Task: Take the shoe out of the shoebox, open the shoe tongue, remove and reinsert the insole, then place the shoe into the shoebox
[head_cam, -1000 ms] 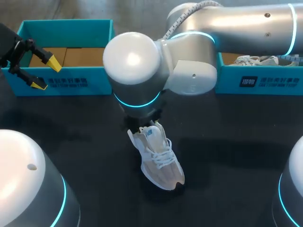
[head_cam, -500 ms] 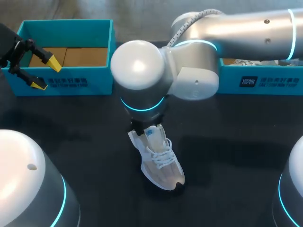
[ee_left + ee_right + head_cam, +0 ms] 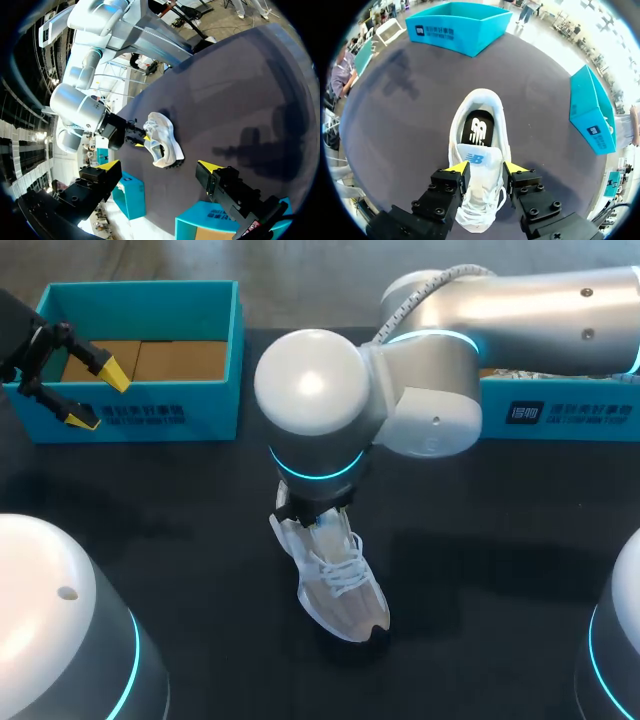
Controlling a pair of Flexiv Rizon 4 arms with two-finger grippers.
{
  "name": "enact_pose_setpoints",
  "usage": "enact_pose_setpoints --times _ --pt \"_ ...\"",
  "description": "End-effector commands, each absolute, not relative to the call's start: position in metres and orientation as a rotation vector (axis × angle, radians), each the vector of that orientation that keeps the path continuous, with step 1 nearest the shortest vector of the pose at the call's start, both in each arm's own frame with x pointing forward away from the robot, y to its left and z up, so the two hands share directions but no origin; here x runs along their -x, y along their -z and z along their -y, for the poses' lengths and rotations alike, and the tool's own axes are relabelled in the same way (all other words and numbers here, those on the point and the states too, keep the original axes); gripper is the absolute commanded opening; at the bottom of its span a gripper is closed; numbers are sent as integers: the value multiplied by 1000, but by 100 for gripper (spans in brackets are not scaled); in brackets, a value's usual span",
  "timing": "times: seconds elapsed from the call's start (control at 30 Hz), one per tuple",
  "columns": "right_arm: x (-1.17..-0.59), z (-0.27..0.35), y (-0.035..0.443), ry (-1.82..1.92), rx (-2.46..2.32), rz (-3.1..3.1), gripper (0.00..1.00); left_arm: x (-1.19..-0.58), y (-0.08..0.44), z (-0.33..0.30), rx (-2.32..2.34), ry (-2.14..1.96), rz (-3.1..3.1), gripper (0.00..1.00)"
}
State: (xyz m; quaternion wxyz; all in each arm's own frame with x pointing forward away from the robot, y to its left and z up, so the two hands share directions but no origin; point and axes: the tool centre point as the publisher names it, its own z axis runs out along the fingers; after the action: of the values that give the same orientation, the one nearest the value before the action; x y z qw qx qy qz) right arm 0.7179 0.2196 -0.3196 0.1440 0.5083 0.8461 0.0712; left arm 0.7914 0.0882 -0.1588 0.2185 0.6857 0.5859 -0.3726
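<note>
Right tool hangs open astride the tongue; closing low, I might snag laces and drag the shoe.

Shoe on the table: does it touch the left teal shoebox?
Apart. The head view shows bare dark table between the shoe and the shoebox.

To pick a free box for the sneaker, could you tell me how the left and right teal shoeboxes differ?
The left teal cardboard shoebox shows only a brown floor; the right teal cardboard shoebox shows a white laced shoe inside. The left shoebox is almost fully visible; the right is largely hidden behind the silver right arm. Both are teal and open-topped.
</note>
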Motion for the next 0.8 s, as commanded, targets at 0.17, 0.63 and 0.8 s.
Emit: enact_pose_setpoints --times 0.17,0.63,0.8 --pt "-701 -219 319 -182 -1476 -2440 33 -791 159 -88 -1899 1028 -1623 100" --pt "-705 -220 334 -181 -1442 -2495 28 -791 159 -88 -1899 1028 -1623 100" --pt "-716 -216 337 -176 -1411 -2506 28 -791 159 -88 -1899 1028 -1623 100"
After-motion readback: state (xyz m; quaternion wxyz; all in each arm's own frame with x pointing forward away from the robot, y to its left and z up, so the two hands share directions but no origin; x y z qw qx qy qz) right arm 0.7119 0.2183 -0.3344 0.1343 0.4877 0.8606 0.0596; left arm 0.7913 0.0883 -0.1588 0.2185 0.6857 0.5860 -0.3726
